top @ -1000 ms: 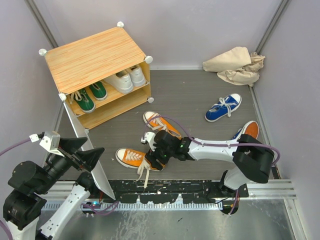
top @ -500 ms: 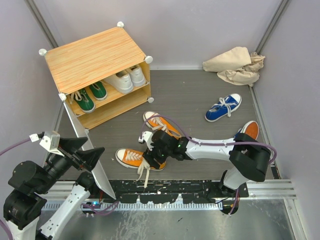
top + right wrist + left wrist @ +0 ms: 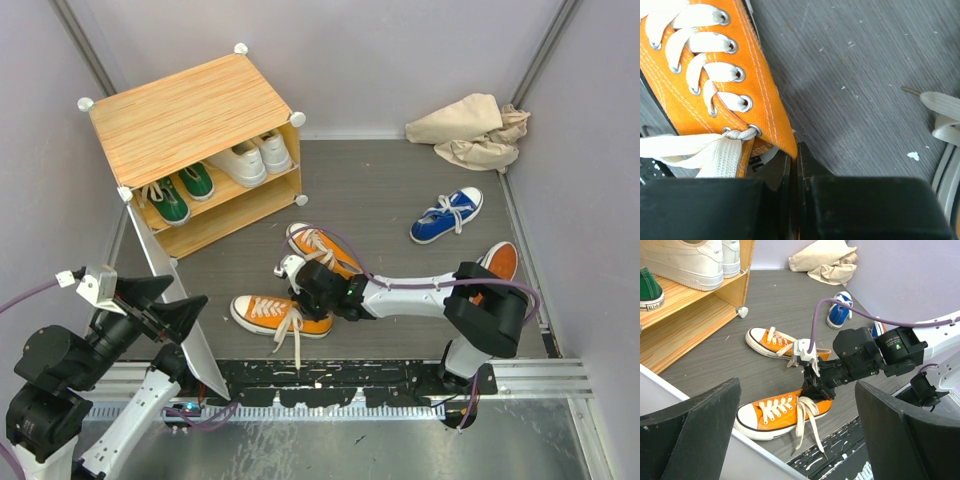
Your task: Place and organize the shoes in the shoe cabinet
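An orange shoe lies on the dark floor near the front, laces trailing. My right gripper is shut on the orange canvas side wall at its opening. A second orange shoe lies just behind the arm. A tipped blue shoe shows its orange sole past the right arm's elbow, and another blue shoe lies at the right. The shoe cabinet stands at the back left, with green shoes and white shoes on its shelf. My left gripper is open and empty, raised beside the cabinet's swung-out door.
A crumpled beige cloth lies in the back right corner. Grey walls close in both sides. The cabinet's lower compartment faces the floor. A purple cable loops over the right wrist. A metal rail runs along the front edge.
My right gripper slid left to the near orange shoe's opening and shut on its side wall. The shoe shifted slightly. The left arm stayed put.
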You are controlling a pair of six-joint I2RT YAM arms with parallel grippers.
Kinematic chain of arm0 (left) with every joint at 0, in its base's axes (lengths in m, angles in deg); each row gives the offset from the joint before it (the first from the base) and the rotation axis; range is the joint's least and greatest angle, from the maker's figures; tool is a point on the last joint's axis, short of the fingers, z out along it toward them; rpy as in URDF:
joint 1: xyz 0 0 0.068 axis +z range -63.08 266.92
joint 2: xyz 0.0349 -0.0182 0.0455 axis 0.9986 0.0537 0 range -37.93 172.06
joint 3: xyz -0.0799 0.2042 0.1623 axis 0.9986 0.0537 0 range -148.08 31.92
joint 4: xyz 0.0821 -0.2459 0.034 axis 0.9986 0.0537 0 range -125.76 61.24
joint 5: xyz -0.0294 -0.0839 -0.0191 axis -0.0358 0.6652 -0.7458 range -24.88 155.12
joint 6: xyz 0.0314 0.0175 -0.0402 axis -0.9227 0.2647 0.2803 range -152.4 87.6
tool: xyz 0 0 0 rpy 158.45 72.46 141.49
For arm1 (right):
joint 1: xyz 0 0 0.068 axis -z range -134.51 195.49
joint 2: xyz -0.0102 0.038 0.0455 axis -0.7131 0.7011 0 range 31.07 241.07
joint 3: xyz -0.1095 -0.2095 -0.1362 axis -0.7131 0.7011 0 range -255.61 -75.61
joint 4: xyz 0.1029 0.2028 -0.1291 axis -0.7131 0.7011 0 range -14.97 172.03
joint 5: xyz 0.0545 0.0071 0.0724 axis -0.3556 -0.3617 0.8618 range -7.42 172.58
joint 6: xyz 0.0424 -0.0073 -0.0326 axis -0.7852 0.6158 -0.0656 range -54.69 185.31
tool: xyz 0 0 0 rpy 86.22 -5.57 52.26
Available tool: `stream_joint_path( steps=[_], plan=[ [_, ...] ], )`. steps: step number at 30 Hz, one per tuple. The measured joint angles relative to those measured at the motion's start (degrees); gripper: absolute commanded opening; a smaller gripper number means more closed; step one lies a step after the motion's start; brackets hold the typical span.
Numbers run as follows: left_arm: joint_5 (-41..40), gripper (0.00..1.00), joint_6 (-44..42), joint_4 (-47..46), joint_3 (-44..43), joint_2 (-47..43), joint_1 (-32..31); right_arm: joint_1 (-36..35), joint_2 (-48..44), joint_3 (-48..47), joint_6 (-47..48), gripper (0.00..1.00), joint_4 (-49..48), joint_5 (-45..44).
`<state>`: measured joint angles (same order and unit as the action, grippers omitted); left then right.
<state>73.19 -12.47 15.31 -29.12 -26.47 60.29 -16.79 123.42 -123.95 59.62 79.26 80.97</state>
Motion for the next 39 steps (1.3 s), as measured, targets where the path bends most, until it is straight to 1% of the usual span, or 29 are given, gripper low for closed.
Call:
stream_joint_path(
  steps=[2,5,9,13,14,18,20,21,22,24,30,31,36,37,39],
  plan=[
    [-0.22,0.98,0.02,0.07,0.0,-0.2,0.0,-0.7,-0.31,0.22,-1.84,0.01,-0.11,-2.6],
    [-0.33,0.98,0.0,0.09,0.0,-0.28,0.0,-0.72,-2.12,1.7,-5.14,0.01,-0.28,-9.14],
    [-0.33,0.98,0.02,0.09,0.0,-0.28,0.0,1.97,-6.14,4.57,-9.38,0.01,0.24,-17.07],
    [-0.31,0.98,0.02,0.07,0.0,-0.31,0.0,5.9,-8.72,5.95,-11.87,0.02,0.13,-19.63],
    [-0.31,0.98,0.02,0.07,0.02,-0.31,0.0,6.6,-8.74,5.99,-12.28,0.05,0.02,-19.54],
    [-0.31,0.98,0.02,0.02,0.09,-0.5,0.0,7.43,-8.35,6.03,-12.85,0.27,-1.2,-18.23],
    [-0.31,0.98,0.04,0.13,0.09,-0.72,0.0,7.5,-7.37,5.68,-13.03,0.48,-1.77,-17.53],
    [-0.31,0.98,0.09,0.2,0.09,-0.87,0.0,7.48,-6.82,5.49,-13.11,0.57,-2.1,-17.29],
    [-0.31,0.98,0.11,0.28,0.09,-1.03,0.0,7.41,-6.43,5.29,-13.14,0.61,-2.36,-16.9],
    [-0.33,0.98,0.2,0.42,0.09,-1.33,0.0,7.43,-6.08,4.94,-12.98,0.67,-2.49,-16.06],
    [-0.31,0.98,0.22,0.52,0.09,-1.6,0.0,7.41,-6.12,3.78,-12.0,0.74,-1.95,-14.49],
    [-0.31,0.98,0.22,0.52,0.09,-1.6,0.0,7.41,-6.38,3.48,-11.61,0.77,-1.64,-14.34],
    [-0.28,0.98,0.22,0.52,0.09,-1.6,0.0,7.39,-9.33,2.03,-10.03,0.98,1.77,-14.53],
    [-0.28,0.98,0.22,0.52,0.09,-1.6,0.0,7.39,-10.08,1.36,-9.53,1.0,2.69,-14.86],
    [-0.28,0.98,0.22,0.52,0.09,-1.6,0.0,7.39,-10.88,-0.33,-8.52,1.0,3.82,-15.47]
  ],
)
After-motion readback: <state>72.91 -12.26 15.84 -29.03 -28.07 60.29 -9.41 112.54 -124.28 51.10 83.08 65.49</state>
